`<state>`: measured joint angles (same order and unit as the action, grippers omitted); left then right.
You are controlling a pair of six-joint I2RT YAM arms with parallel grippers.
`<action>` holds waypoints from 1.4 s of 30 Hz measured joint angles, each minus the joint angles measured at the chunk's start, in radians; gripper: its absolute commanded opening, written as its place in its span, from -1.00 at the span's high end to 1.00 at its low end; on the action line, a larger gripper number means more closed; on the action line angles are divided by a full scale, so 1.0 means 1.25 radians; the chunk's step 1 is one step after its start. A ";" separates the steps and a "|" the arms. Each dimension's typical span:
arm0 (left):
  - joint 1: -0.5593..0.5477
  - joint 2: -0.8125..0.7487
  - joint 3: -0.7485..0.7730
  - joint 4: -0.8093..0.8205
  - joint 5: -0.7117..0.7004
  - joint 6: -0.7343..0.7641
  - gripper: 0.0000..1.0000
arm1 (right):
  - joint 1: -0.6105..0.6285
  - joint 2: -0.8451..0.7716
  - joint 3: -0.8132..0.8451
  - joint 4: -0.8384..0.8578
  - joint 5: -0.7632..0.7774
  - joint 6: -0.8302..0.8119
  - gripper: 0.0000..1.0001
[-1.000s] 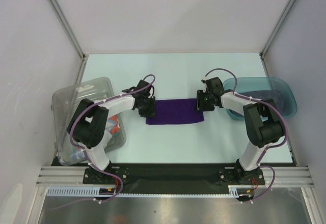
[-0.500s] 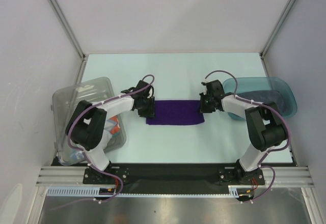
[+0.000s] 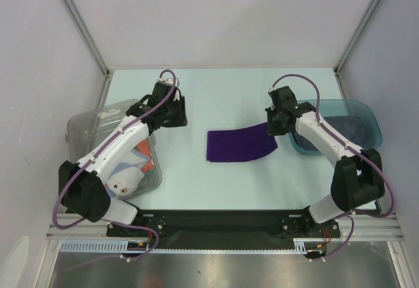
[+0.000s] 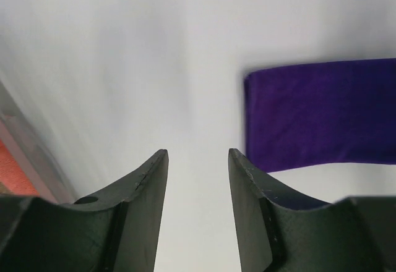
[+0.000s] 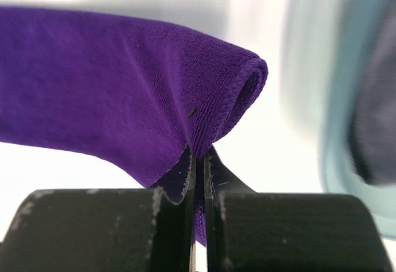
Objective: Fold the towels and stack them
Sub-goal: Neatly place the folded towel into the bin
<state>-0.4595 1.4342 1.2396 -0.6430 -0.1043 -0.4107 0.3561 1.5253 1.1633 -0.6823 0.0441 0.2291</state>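
Note:
A folded purple towel (image 3: 239, 144) lies mid-table. My right gripper (image 3: 273, 125) is shut on its right end and lifts that end off the table; in the right wrist view the cloth (image 5: 124, 86) is pinched between my right gripper's (image 5: 199, 161) closed fingers. My left gripper (image 3: 181, 113) is open and empty, up and left of the towel; in the left wrist view my left gripper (image 4: 197, 161) shows the towel's left end (image 4: 322, 114) ahead to the right. A dark towel (image 3: 347, 129) lies in the teal tray (image 3: 370, 121). More cloths, one orange-and-white (image 3: 134, 163), sit in the clear bin.
The clear plastic bin (image 3: 98, 121) stands at the left edge. The teal tray stands at the right edge, close to the right of my right gripper. Side walls close the table in on the left, right and back.
My left gripper let go of the towel's left end and moved up and left. My right gripper moved right and up with the right end; the towel slid right.

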 measured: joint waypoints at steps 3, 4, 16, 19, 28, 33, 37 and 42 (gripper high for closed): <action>0.021 -0.007 -0.012 -0.005 -0.005 0.011 0.01 | -0.013 -0.009 0.040 -0.059 0.042 -0.017 1.00; 0.026 -0.007 -0.020 -0.007 -0.005 0.016 0.01 | -0.021 -0.012 0.051 -0.077 0.055 -0.022 1.00; 0.032 -0.007 -0.055 -0.020 0.002 0.043 -0.08 | -0.176 -0.037 0.139 -0.168 0.169 -0.136 1.00; 0.032 -0.007 -0.055 -0.020 0.008 0.044 -0.10 | -0.221 -0.014 0.182 -0.175 0.192 -0.164 1.00; 0.033 -0.007 -0.059 -0.015 0.030 0.061 -0.16 | -0.382 0.063 0.246 -0.153 0.218 -0.228 1.00; 0.033 -0.004 -0.043 -0.037 0.025 0.078 -0.18 | -0.446 0.096 0.257 -0.133 0.207 -0.261 1.00; 0.033 -0.004 -0.014 -0.055 0.019 0.084 -0.19 | -0.500 0.121 0.273 -0.113 0.195 -0.289 1.00; 0.033 0.003 0.037 -0.077 0.010 0.085 -0.20 | -0.539 0.144 0.284 -0.087 0.191 -0.314 1.00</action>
<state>-0.4183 1.4384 1.2861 -0.7391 -0.0921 -0.3038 -0.3172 1.7050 1.5177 -0.7914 0.2829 -0.1638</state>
